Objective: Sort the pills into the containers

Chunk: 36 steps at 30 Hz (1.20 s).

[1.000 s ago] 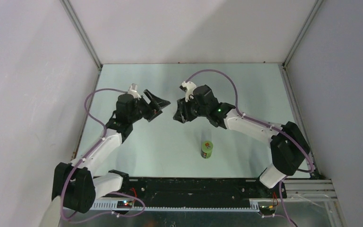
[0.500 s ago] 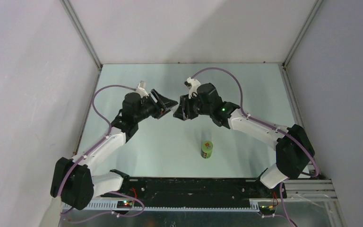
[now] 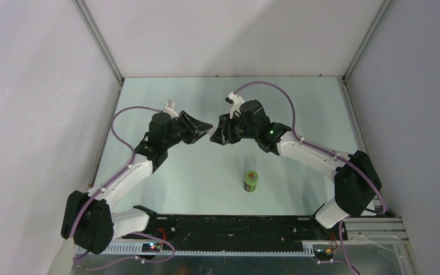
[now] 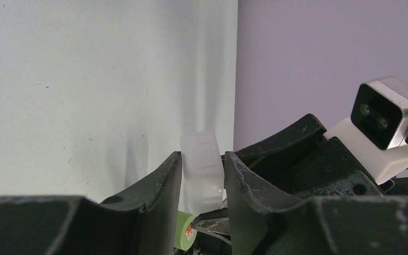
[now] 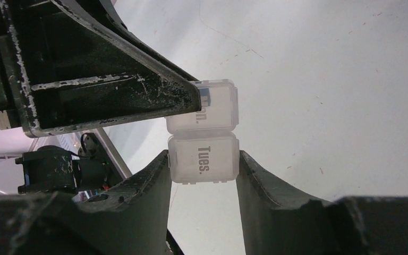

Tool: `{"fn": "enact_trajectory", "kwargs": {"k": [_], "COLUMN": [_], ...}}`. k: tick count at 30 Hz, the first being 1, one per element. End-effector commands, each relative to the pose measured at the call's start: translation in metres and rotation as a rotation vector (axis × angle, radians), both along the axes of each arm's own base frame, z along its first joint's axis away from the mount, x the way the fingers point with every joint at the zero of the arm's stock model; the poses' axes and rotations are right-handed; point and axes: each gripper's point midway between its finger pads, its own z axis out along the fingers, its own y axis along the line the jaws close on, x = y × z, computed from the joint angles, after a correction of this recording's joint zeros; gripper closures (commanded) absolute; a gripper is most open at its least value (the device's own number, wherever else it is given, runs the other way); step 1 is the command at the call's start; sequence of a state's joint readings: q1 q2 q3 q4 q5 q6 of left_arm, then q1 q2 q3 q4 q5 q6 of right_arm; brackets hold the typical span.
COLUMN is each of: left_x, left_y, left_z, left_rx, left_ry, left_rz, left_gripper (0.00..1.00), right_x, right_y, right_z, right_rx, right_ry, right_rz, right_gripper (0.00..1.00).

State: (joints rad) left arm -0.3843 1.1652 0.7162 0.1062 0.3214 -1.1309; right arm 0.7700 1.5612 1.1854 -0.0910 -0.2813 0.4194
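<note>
Green tabletop [image 3: 206, 172] is lying well below; right pincer [image 5: 203, 159] and left pincer [image 4: 202, 164] are each clamping one half of the pill box [image 5: 218, 109]. It is looking light, stiff and slick, so the flat side walls are looking like the safest hold.

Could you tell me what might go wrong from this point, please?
1. The left gripper and right gripper each pinch one half of the pill box in mid-air; any pull or twist between them could split the halves or pop a lid.
2. Both hold it only near their tips, so it could slip and drop to the table, perhaps knocking the upright green bottle.
</note>
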Motion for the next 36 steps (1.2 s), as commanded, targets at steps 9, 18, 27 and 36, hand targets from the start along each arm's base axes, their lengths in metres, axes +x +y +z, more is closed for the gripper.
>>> {"fn": "enact_trajectory", "kwargs": {"k": [9,18,27,36], "left_x": [0.001,0.004,0.003,0.002], "left_y": [-0.01,-0.013,-0.011,-0.01], "left_z": [-0.002,0.009,0.021,0.027], "left_rx": [0.025,0.051,0.047,0.052], "left_ry": [0.016,-0.058,-0.113,-0.135], "left_rz": [-0.064,-0.104,-0.099,-0.095], "left_gripper": [0.88,1.0,1.0,1.0], "right_x": [0.001,-0.009,0.007,0.025], "right_y": [0.0,-0.002,-0.02,-0.05], "right_z": [0.022,0.04,0.041,0.016], "right_rx": [0.102,0.209,0.243,0.133], "right_ry": [0.044,0.21,0.323,0.356], "right_rz": [0.036,0.11,0.003,-0.208], "right_gripper": [0.66,0.57,0.44,0.28]}}
